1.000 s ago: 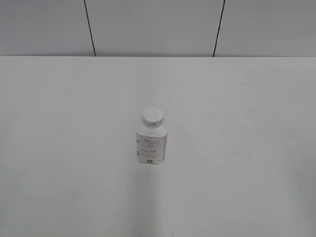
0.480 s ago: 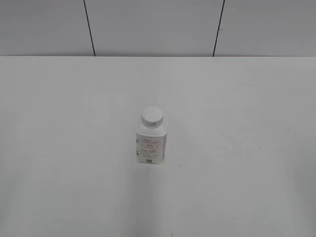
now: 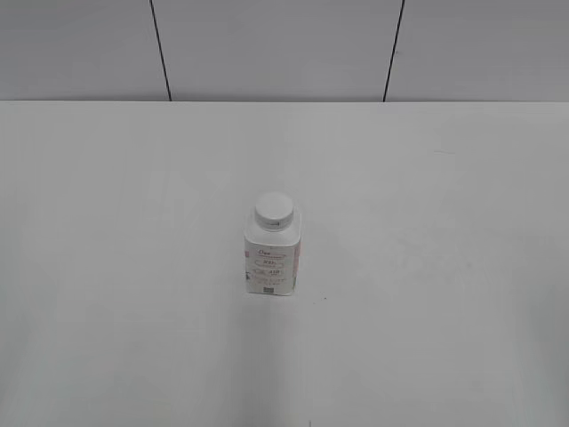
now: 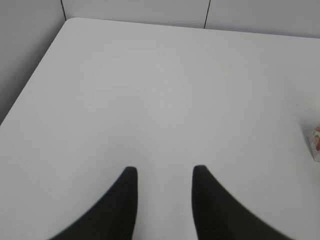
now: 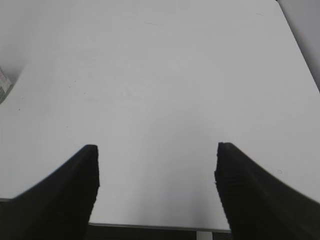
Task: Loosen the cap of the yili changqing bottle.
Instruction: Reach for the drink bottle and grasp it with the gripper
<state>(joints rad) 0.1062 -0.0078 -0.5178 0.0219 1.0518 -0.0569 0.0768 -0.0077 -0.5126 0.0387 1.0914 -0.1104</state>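
The yili changqing bottle (image 3: pixel 272 256) stands upright near the middle of the white table, a small squat white bottle with pinkish-red and grey print. Its round white cap (image 3: pixel 273 210) sits on the neck. A sliver of the bottle shows at the right edge of the left wrist view (image 4: pixel 315 142) and at the left edge of the right wrist view (image 5: pixel 3 84). My left gripper (image 4: pixel 165 172) is open and empty over bare table, left of the bottle. My right gripper (image 5: pixel 156 148) is wide open and empty above the table's front edge. Neither gripper shows in the exterior view.
The white table (image 3: pixel 427 267) runs back to a grey panelled wall (image 3: pixel 276 49). Its far left corner shows in the left wrist view (image 4: pixel 70 22). Its front edge shows in the right wrist view (image 5: pixel 150 226).
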